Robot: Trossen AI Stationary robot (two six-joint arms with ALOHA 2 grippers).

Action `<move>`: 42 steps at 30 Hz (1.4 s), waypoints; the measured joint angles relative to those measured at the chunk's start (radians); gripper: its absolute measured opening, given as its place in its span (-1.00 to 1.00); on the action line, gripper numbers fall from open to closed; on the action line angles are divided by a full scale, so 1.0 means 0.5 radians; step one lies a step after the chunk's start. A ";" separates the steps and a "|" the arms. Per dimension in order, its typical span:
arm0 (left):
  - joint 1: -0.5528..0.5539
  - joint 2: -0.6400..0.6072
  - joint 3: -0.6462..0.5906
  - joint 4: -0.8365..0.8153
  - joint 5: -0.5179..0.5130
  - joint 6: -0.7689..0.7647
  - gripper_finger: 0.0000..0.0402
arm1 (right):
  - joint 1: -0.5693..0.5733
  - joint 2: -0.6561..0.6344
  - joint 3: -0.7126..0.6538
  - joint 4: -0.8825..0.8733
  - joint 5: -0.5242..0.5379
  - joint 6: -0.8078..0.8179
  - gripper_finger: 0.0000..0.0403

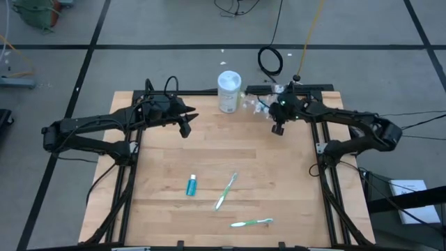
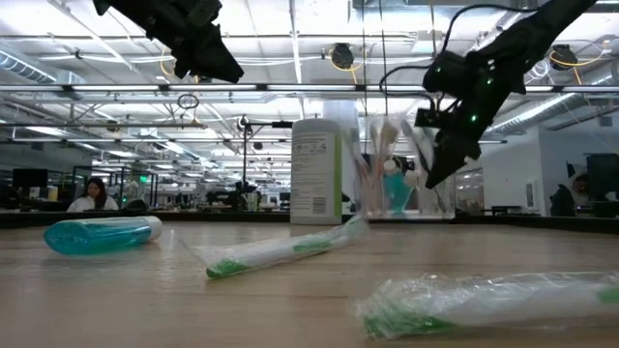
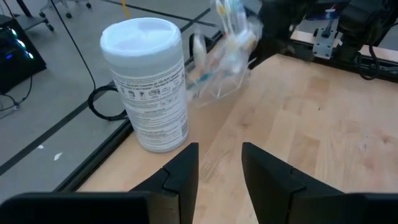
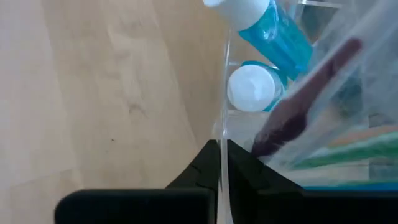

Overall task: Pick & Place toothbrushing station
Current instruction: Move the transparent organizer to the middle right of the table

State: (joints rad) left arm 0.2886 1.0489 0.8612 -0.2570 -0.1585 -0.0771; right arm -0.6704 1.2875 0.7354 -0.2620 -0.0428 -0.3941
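Right gripper [image 4: 219, 163] is pinched tight on the clear wall of the toothbrushing station [image 1: 256, 104], which sits just beside the white wipes canister [image 1: 228, 90] at the table's far edge. Left gripper [image 3: 219, 168] hovers near the canister, fingers apart, holding nothing.

Grey floor [image 1: 174, 28] with black tape lines, bright ceiling lights [image 2: 290, 19], distant desks.
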 joint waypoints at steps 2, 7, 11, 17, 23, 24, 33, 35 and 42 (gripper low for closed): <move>0.000 0.000 0.000 -0.001 0.000 0.000 -0.36 | -0.002 -0.095 0.019 -0.092 -0.091 0.072 -0.98; 0.000 0.000 0.000 0.000 0.001 -0.002 -0.36 | 0.032 -0.333 0.020 -0.265 -0.595 0.427 -0.98; 0.000 0.000 0.000 -0.001 0.001 -0.003 -0.36 | 0.196 -0.457 0.004 -0.307 -0.779 0.620 -0.98; 0.000 0.000 0.000 -0.003 0.002 -0.003 -0.36 | 0.673 -0.465 -0.095 -0.147 -0.691 0.978 -0.99; 0.000 0.000 0.000 -0.007 0.007 -0.003 -0.36 | 1.122 -0.398 -0.176 0.077 -0.208 1.011 -0.99; -0.002 0.000 0.000 -0.007 0.008 -0.004 -0.36 | 1.176 -0.378 -0.176 0.073 -0.099 1.012 -0.99; -0.004 0.000 0.000 -0.013 0.132 -0.018 -0.36 | 1.444 -0.128 -0.179 0.100 0.239 1.043 -1.00; -0.008 0.000 0.000 -0.022 0.254 -0.036 -0.36 | 1.452 -0.100 -0.179 0.140 0.239 1.041 -1.00; -0.120 0.024 0.000 -0.068 0.578 -0.137 -0.36 | 1.446 -0.058 -0.179 0.128 0.398 0.985 -0.97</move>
State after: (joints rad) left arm 0.2286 1.0610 0.8612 -0.2909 0.1305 -0.1458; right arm 0.0526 1.2587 0.6460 -0.1980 0.1562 0.0986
